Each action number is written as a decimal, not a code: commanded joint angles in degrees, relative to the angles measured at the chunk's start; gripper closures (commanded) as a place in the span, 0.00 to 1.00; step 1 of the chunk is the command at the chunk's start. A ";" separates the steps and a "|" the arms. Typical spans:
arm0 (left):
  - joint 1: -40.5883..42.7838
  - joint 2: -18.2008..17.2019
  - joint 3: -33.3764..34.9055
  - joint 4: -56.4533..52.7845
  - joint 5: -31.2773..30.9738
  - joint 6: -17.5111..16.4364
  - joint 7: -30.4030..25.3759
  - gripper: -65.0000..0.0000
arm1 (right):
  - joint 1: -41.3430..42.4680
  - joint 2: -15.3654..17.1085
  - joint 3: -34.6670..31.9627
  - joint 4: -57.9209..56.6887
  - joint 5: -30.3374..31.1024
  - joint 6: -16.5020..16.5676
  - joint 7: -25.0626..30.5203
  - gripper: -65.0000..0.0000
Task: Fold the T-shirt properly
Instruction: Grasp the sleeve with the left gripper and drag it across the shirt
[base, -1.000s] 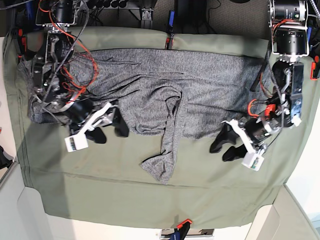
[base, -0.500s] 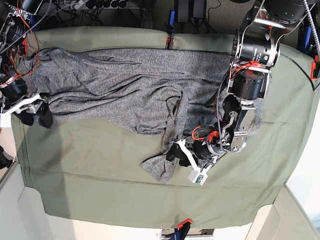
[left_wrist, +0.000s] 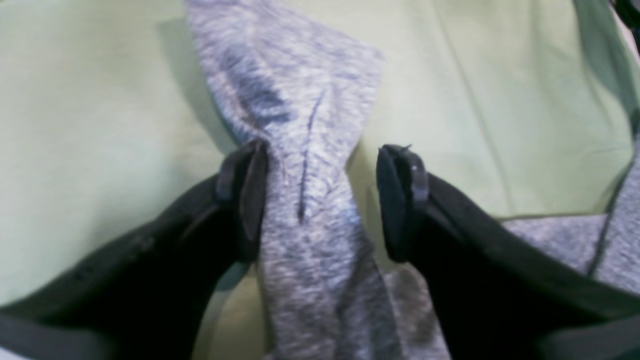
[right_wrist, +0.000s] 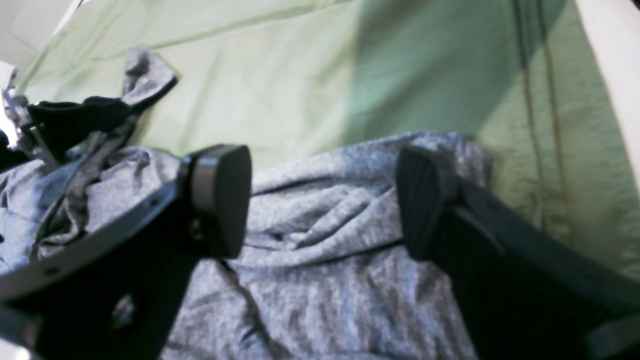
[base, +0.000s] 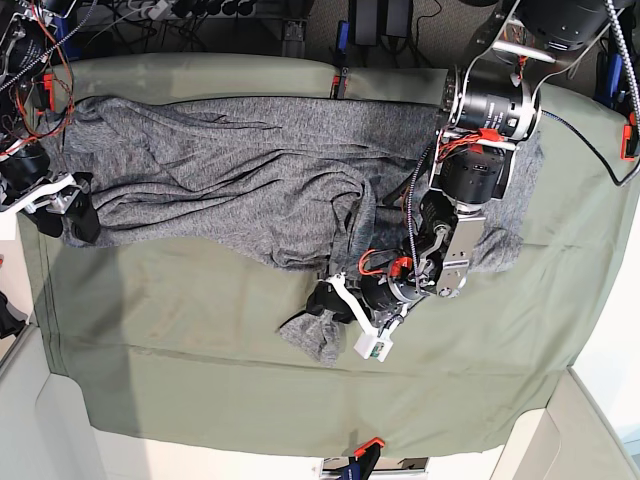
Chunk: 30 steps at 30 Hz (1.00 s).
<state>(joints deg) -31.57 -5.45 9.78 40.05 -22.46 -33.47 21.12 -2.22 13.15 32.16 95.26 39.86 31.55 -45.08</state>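
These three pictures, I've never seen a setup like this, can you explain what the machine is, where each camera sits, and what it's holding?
It is a robot with two arms working over a table cloth. The base view looks down on the whole scene; the other two cameras ride on the wrists, looking out between the fingers. A grey T-shirt lies spread and rumpled on the cloth. The left gripper straddles the sleeve that trails toward the near edge: one pad touches it, the other stands clear, so nothing is pinched yet. The right gripper hovers open over the shirt's edge, holding nothing.
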 joint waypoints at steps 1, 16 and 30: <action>-1.60 0.04 -0.04 0.61 -0.26 -1.05 -0.48 0.62 | 0.74 0.81 0.28 1.07 1.07 0.37 1.29 0.32; 10.60 -10.84 -16.31 31.17 -26.82 -6.53 18.82 1.00 | 0.74 1.11 0.28 1.07 -0.92 0.37 1.33 0.32; 39.45 -14.01 -28.20 58.55 -36.28 -6.53 26.97 0.99 | 0.76 1.27 0.28 1.07 -0.87 0.35 1.36 0.32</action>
<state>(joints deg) 8.64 -18.79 -18.09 97.54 -57.01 -39.48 49.41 -2.22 13.52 32.18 95.26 37.91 31.70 -45.08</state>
